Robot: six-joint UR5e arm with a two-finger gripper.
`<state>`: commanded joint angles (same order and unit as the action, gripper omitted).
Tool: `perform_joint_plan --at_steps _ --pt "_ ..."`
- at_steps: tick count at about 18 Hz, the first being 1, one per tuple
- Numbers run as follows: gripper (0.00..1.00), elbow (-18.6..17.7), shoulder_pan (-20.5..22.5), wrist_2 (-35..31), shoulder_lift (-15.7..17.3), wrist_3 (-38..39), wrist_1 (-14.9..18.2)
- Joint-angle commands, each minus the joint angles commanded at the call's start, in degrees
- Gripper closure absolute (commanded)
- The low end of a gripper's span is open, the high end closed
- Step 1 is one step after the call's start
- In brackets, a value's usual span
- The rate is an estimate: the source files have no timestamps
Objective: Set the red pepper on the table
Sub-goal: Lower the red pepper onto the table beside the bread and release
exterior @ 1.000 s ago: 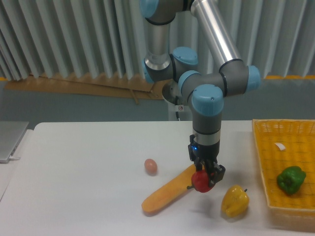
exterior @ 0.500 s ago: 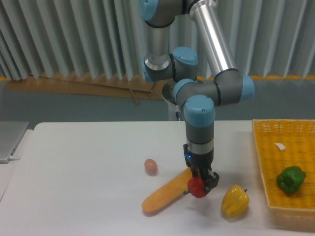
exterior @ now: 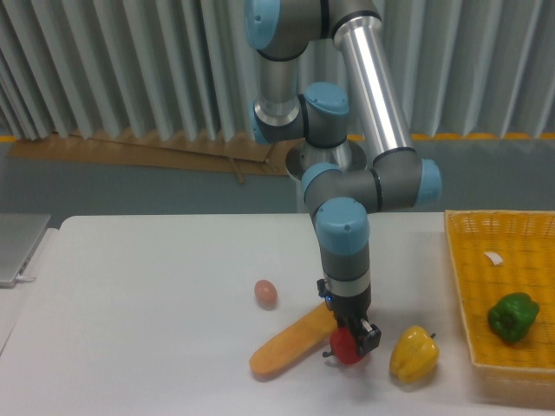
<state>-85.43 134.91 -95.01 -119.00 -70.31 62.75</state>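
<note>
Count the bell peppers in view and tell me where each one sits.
3. The red pepper is in the gripper, low over the table; the yellow pepper lies just right of it; the green pepper is in the basket.

glossy red pepper, low over white table

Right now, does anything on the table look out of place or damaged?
Nothing stands out. The end effector holds the red pepper low beside the orange stick; the egg and yellow pepper look intact.

grey corrugated wall behind, cardboard strip along its base, grey floor
</note>
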Motion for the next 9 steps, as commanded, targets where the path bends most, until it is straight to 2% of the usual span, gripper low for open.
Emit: perform_joint_plan --at_steps 4,5,8,9 --pt "0.51 -0.18 -0.09 -0.09 -0.18 0.00 0.00" --pt "0.44 -0.09 -0.09 -0.09 -0.18 -0.09 0.00" --pt "0.41 -0.09 0.00 -0.09 0.00 -0.09 0.00" --pt "0.36 -0.09 0.00 -0.09 -0.09 -0.09 0.00"
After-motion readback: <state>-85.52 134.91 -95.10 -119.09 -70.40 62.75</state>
